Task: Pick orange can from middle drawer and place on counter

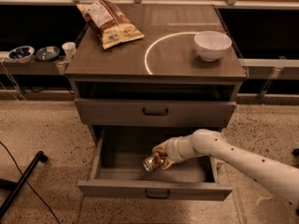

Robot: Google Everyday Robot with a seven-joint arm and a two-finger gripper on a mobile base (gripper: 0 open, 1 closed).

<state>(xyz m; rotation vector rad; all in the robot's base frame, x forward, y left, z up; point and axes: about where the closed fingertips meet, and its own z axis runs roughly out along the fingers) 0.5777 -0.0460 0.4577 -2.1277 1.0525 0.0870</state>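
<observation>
Grasp stage: gripper sits in middle drawer, jaws clasping orange can; next move requires lifting it onto bench.

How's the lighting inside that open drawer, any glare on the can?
Camera view: middle drawer dim and shadowed inside; orange can, held in the tool there, shows a small highlight on its silver end; counter evenly lit.
</observation>
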